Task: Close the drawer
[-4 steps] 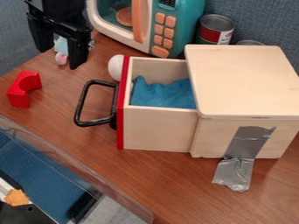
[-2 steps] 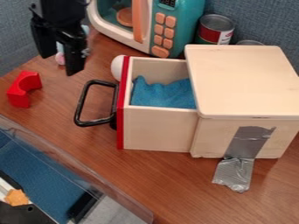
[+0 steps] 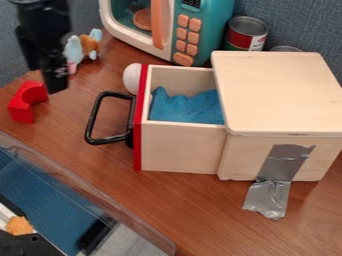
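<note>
The black gripper [image 3: 43, 80] hangs at the upper left, over the table beside the red arch block, left of the drawer and apart from it. It stands open, its two fingers seen nearly edge-on. The drawer [image 3: 179, 147] has a red front panel and a black loop handle [image 3: 93, 120] on its left side. It is pulled out to the left from the light wooden box [image 3: 280, 95]. A blue cloth [image 3: 187, 108] lies inside the drawer.
A red arch block [image 3: 23, 110] and a small plush toy [image 3: 75, 50] are at the left. A white round object [image 3: 131, 78] touches the drawer front's back end. Behind are a toy microwave [image 3: 207, 27] and a can [image 3: 246, 34]. Grey tape [image 3: 268, 197] runs from box to table.
The gripper has moved left and slightly down and has turned, uncovering the plush toy. The white round object has not moved. The drawer has not moved.
</note>
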`<state>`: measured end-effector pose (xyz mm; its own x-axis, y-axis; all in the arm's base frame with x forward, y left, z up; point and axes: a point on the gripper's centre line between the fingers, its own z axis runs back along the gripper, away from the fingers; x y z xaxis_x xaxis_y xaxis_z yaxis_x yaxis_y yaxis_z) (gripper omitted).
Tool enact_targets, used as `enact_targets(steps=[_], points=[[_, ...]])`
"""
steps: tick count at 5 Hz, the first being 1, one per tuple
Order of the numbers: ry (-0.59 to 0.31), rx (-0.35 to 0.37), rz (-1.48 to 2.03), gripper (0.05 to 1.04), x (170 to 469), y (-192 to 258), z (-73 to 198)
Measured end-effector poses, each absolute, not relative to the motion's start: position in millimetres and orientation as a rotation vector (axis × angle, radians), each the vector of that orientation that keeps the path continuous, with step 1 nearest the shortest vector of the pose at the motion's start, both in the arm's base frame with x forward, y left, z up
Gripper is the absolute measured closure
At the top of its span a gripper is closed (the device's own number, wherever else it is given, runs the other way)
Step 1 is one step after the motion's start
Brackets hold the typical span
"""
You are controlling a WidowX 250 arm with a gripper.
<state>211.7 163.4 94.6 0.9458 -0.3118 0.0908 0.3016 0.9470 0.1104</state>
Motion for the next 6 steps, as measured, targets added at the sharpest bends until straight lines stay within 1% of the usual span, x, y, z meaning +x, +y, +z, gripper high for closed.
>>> enact_targets(steps=[1,2,3,4,5,6], points=[[-0.111,0.146,-0.434,0.079,205,171,87],[-0.121,0.212,-0.591,0.079,203,165,78],[-0.141,0.217,-0.721,0.082,205,156,77],[-0.137,0.212,-0.811,0.082,214,144,74],[-0.102,0.166,-0.834,0.082,213,143,58],[-0.057,0.161,-0.805,0.082,217,146,41]])
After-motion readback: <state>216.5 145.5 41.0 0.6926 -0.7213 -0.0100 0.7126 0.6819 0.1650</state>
